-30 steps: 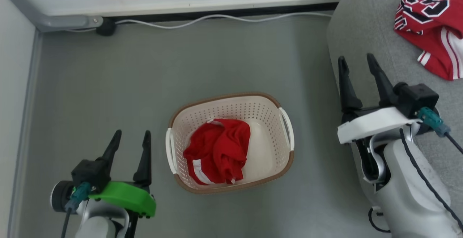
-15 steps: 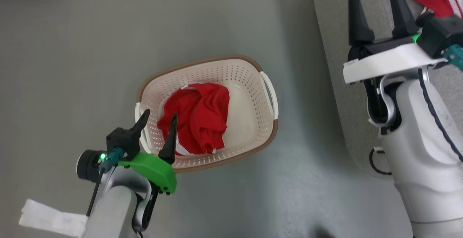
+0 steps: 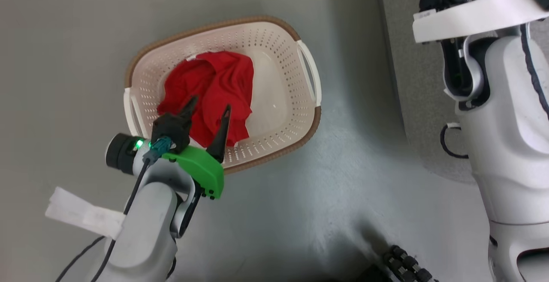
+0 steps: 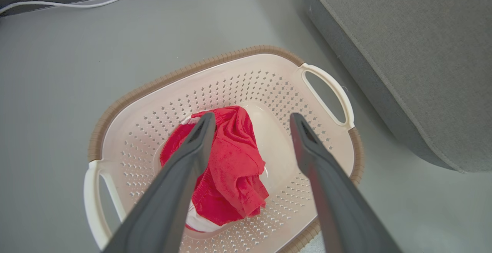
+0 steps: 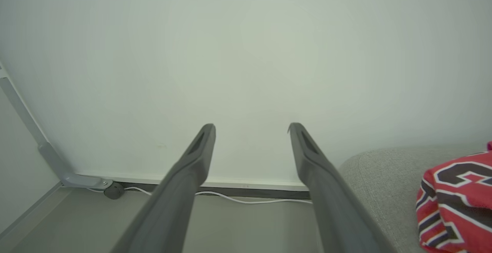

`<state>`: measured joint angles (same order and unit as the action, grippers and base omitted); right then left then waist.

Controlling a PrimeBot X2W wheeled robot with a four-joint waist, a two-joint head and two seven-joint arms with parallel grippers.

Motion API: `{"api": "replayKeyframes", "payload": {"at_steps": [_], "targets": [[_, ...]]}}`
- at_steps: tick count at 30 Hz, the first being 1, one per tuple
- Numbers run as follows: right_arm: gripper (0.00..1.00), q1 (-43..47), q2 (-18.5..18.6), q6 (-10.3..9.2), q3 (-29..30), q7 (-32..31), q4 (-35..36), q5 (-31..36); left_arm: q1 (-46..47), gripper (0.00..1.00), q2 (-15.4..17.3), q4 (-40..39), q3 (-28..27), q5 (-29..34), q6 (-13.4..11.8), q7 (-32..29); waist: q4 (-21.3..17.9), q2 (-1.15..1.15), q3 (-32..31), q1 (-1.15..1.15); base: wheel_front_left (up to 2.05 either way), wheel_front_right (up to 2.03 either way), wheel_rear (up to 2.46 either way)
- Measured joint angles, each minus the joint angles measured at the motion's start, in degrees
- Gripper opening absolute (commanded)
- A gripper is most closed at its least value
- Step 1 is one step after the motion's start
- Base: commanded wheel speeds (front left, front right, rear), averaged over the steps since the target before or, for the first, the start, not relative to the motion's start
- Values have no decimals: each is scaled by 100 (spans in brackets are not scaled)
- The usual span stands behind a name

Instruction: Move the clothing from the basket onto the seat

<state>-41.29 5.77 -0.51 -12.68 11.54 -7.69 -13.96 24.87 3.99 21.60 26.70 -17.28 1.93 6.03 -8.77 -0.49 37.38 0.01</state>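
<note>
Well, the left tool (image 4: pixel 252 116) stands wide open over the basket (image 3: pixel 214 24), its two dark fingers spread above the near side and holding nothing; one finger crosses the crumpled red garment (image 3: pixel 214 85) that lies inside the basket, towards its left half, though whether the tip touches the cloth I cannot tell. The basket's bare cream bottom shows to the right of the garment. The right tool (image 5: pixel 251 125) is also spread fully and empty, well apart from the basket, facing the pale wall (image 5: pixel 246 53). Just beside the basket, on its right, rises the grey seat (image 4: pixel 403 53), and a red jersey (image 5: pixel 457 203) with black-and-white lettering lies on that seat, away from the basket
</note>
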Motion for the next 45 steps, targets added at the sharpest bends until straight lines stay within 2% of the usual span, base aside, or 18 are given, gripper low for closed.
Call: {"api": "replayKeyframes", "payload": {"at_steps": [12,27,34,45], "targets": [[100,-509,-59,60,-66,109,-108,9,443,100,-64,538,279,116,143,-51,-136,0,869,0,0,0,0],[100,-1135,-157,118,-292,211,-216,8,844,100,-24,1200,233,193,149,-130,-457,0,1358,0,0,0,0],[100,-1302,-197,119,-446,255,-292,3,1059,100,57,1501,105,202,24,-133,-606,0,1534,-1,0,0,0],[100,-1374,-213,114,-517,290,-452,-16,1410,100,155,1701,-16,531,-399,194,-694,0,1664,-1,0,0,0]]}}
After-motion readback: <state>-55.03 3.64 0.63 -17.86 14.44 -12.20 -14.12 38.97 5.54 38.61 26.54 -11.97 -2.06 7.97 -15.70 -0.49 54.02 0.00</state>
